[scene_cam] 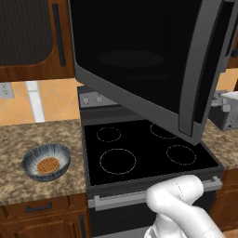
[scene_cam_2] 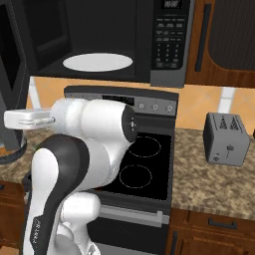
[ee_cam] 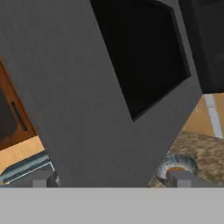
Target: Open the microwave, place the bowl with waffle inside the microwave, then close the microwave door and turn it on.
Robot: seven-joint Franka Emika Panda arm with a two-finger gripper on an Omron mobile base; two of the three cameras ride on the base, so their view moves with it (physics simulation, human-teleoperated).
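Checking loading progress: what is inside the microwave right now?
Through the open microwave door, the microwave cavity shows its white turntable, bare. The cavity's left end is hidden by the door. The bowl with the waffle sits on the counter.

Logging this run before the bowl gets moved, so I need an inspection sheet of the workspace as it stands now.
Surface: speckled granite counter either side of a black stove.
Job's things: microwave door swung open; white turntable bare; bowl on the counter left of the stove, waffle inside it.
Clutter: grey toaster right of the stove.
Tool: tool close against the door's grey inner face, holding nothing; opening unclear.
Cables: nothing seen.
Surroundings: wooden cabinets, tiled backsplash.
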